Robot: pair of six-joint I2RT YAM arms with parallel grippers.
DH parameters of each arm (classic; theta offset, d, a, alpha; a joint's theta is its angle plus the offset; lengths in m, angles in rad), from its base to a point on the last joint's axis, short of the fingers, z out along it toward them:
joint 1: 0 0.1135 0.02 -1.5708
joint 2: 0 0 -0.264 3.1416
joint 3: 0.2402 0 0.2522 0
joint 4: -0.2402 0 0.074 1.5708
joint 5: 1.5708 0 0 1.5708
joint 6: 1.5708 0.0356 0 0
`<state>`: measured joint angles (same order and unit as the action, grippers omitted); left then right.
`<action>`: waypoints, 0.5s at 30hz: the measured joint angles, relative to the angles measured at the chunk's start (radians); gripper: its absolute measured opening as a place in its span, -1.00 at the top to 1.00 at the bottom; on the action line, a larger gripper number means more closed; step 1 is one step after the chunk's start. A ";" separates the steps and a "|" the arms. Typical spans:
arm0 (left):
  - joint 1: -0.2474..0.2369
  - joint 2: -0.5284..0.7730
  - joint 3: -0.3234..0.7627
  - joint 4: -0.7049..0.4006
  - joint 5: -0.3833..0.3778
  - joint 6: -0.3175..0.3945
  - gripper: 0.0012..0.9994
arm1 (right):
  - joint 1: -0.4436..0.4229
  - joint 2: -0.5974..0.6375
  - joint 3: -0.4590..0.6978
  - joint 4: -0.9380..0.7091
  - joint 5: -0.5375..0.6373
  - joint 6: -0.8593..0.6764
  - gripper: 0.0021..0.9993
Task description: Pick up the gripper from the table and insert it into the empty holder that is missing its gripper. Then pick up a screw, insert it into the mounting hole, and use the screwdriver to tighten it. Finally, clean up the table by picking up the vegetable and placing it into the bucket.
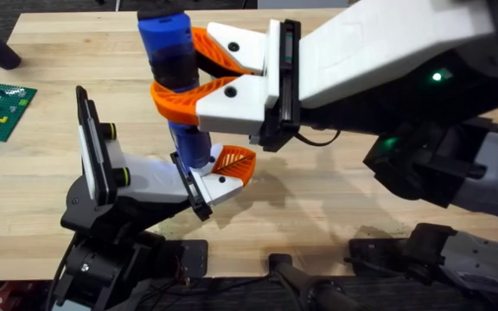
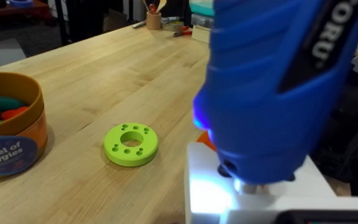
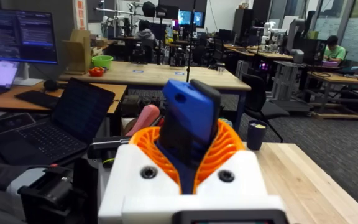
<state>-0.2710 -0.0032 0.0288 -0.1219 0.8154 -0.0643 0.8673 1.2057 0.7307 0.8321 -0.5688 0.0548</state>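
My right hand (image 1: 199, 69) comes in from the right of the overhead view, its curved orange fingers (image 1: 180, 102) wrapped round the screwdriver (image 1: 169, 52) and pinching its thick blue handle. The tool stands upright, shaft pointing down. In the right wrist view the handle top (image 3: 188, 118) sits squarely between the orange pads (image 3: 225, 146).

The screwdriver tip comes down on the holder (image 1: 150, 177), right beside the small orange gripper (image 1: 234, 164) now seated at the holder's end with its white base (image 1: 219, 183) against the black plate. The holder lies tilted, its two yellow-ringed knobs (image 1: 111, 131) on the side away from the gripper. I cannot tell whether the bit is in a screw; the contact point is hidden.

Left hand: from its wrist view I see the blue tool body (image 2: 272, 81) looming very close, with a white lit block (image 2: 229, 186) under it. Whether its fingers are spread or closed, I cannot tell.

Beyond the screwdriver in that view, the worktop (image 2: 104, 74) is mostly bare plank, with a pen cup and other small things at its far edge. A green ring with holes (image 2: 131, 144) lies flat near the tool, and a brown bucket (image 2: 14, 134) labelled for veggies, with coloured pieces inside, stands to the left of the ring. A green baseplate (image 1: 3, 108) sits well away from the holder, at the worktop's edge.
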 joint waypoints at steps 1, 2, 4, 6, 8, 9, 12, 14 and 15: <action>0.000 0.003 0.000 0.003 0.000 0.000 0.97 | 0.000 0.000 0.000 -0.002 0.000 0.000 0.86; 0.000 0.004 0.000 0.003 0.001 -0.001 0.97 | 0.000 0.000 0.000 -0.003 0.003 0.000 0.86; 0.000 0.004 0.000 0.005 0.001 -0.004 0.97 | -0.001 0.000 0.000 -0.004 0.005 0.000 0.86; 0.000 0.004 0.000 0.005 0.002 -0.004 0.97 | -0.001 0.000 0.000 -0.003 0.007 0.000 0.86; 0.000 0.004 0.000 0.005 0.001 -0.004 0.97 | -0.001 0.000 0.000 -0.002 0.007 0.000 0.86; 0.000 0.004 0.000 0.005 0.002 -0.004 0.97 | -0.001 0.000 0.000 -0.001 0.007 0.000 0.86; 0.000 0.004 0.000 0.005 0.001 -0.004 0.97 | -0.001 0.000 0.000 0.000 0.006 -0.008 0.86; 0.000 0.004 0.000 0.005 0.001 -0.004 0.97 | -0.001 0.000 0.000 0.000 0.006 -0.017 0.86; 0.000 0.004 0.000 0.005 0.001 -0.004 0.97 | -0.001 0.000 0.000 0.001 0.006 -0.021 0.86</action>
<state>-0.2707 0.0007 0.0288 -0.1165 0.8165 -0.0681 0.8665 1.2053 0.7304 0.8327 -0.5628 0.0335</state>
